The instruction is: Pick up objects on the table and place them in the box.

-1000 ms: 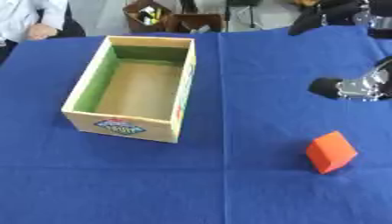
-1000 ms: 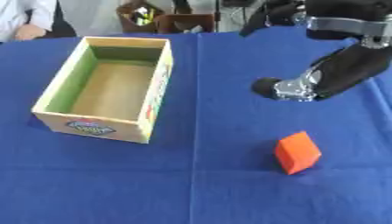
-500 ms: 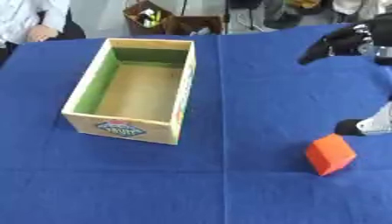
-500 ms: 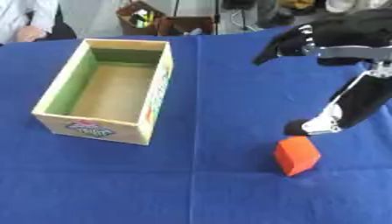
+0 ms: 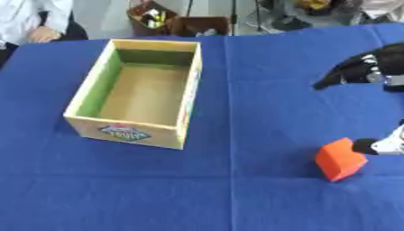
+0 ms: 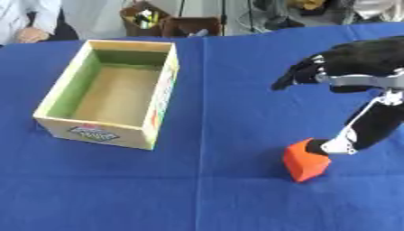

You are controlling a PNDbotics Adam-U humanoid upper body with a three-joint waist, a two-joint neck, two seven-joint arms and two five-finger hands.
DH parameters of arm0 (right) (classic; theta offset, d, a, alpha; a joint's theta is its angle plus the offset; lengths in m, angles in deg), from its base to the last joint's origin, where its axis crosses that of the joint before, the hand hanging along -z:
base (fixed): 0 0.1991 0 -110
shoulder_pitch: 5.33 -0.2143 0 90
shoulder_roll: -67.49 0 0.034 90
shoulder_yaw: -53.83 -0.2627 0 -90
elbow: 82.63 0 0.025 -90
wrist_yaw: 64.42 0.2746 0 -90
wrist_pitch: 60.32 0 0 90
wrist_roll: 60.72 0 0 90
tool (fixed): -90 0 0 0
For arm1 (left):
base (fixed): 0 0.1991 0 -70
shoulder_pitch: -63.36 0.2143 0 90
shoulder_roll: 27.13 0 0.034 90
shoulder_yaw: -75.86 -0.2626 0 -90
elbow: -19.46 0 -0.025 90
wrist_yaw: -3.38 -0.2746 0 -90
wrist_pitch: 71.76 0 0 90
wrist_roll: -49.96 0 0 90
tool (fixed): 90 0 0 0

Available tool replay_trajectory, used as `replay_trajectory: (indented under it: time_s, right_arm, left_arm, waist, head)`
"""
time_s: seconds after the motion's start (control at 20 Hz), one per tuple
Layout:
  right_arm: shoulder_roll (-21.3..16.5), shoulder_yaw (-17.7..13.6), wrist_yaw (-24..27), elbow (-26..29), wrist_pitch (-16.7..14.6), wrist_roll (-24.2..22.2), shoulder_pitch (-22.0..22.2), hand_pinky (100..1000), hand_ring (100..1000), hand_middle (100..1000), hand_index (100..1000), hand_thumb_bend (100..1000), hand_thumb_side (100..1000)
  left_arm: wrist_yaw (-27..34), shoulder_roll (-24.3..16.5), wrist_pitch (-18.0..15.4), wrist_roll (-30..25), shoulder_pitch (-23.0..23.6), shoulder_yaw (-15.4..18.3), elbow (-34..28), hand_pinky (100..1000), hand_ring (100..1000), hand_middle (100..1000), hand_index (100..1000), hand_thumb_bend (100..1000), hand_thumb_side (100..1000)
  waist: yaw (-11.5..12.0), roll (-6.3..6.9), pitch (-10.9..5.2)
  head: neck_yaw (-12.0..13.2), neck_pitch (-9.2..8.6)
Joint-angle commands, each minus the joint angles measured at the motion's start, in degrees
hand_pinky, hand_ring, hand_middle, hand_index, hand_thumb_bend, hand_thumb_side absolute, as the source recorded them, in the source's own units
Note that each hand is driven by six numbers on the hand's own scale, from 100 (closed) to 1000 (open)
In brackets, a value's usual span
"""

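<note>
Nearest to the camera, on the right part of the table (image 6: 197, 194), lies an orange block (image 6: 304, 160). It has flat matte faces and sharp edges, and it stands tilted on the cloth. The robot's right hand (image 6: 335, 145) comes down from the right and one black finger tip is at or over the upper right side of the block. Its fingers do not close around the block; whether the tip presses on it, I cannot tell. The block is well apart from the box.

Further back on the left stands the box (image 6: 158, 97), an open rectangular one of thin wood. Its floor is plain brown, the inner walls are green, and a coloured label is on the near wall. Nothing lies inside.

The table is covered with a blue cloth, smooth with some soft wrinkles.

Behind the far edge I see a dark basket (image 5: 154, 18) with small things in it, and a pale floor.
</note>
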Motion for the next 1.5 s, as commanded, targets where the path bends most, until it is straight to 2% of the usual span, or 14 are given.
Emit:
replay_trajectory:
  time_s: [0.05,0.3,0.45,0.75,0.9,1.25,1.5]
  right_arm:
    - [-2.1,0.0,-0.9,-0.1,-0.2,-0.1,-0.2,884,927,860,1000,421,437]
    - [-2.7,0.9,-2.8,-0.5,-1.0,-0.1,1.1,882,931,876,1000,525,395]
    - [-3.1,1.1,-5.2,-0.4,-1.9,-0.1,1.5,879,933,881,1000,554,396]
    - [-3.5,1.0,-7.2,-0.6,-2.7,-0.1,2.2,873,927,875,1000,492,392]
    - [-3.4,1.0,-8.4,-0.8,-2.6,-0.1,2.8,861,910,830,962,476,396]
    - [-2.6,1.3,-9.4,-1.0,-1.9,-0.1,4.2,855,890,767,940,535,391]
    - [-2.0,1.8,-9.9,-1.7,-1.5,-0.1,5.1,860,889,740,938,525,388]
  left_arm:
    - [0.4,-1.6,0.0,-0.2,-0.3,0.1,-1.0,445,615,575,818,521,993]
    - [0.3,-1.6,0.0,-0.4,-0.3,0.0,-1.0,445,615,575,817,522,993]
    - [0.3,-1.7,0.1,-0.4,-0.4,0.0,-1.0,444,615,575,817,523,993]
    - [0.3,-1.6,0.1,-0.5,-0.4,0.0,-1.0,444,615,575,817,523,991]
    - [0.3,-1.5,0.2,-0.6,-0.4,-0.1,-1.0,444,615,574,816,524,990]
    - [0.3,-1.2,0.3,-0.8,-0.6,-0.1,-1.0,443,615,574,816,522,991]
    - [0.4,-1.1,0.4,-0.9,-0.6,-0.1,-1.0,443,615,574,815,520,987]
  waist:
    - [0.1,-0.15,-1.0]
    - [0.1,-0.18,-0.85]
    - [0.0,-0.23,-0.8]
    - [0.0,-0.23,-0.68]
    - [0.1,-0.15,-0.57]
    - [0.3,-0.02,-0.29]
    - [0.4,-0.02,-0.24]
  head:
    - [-0.1,-0.75]
    - [0.0,-0.75]
    - [0.1,-0.78]
    - [0.1,-0.91]
    - [-0.1,-1.01]
    - [-0.3,-0.93]
    - [-0.5,-1.02]
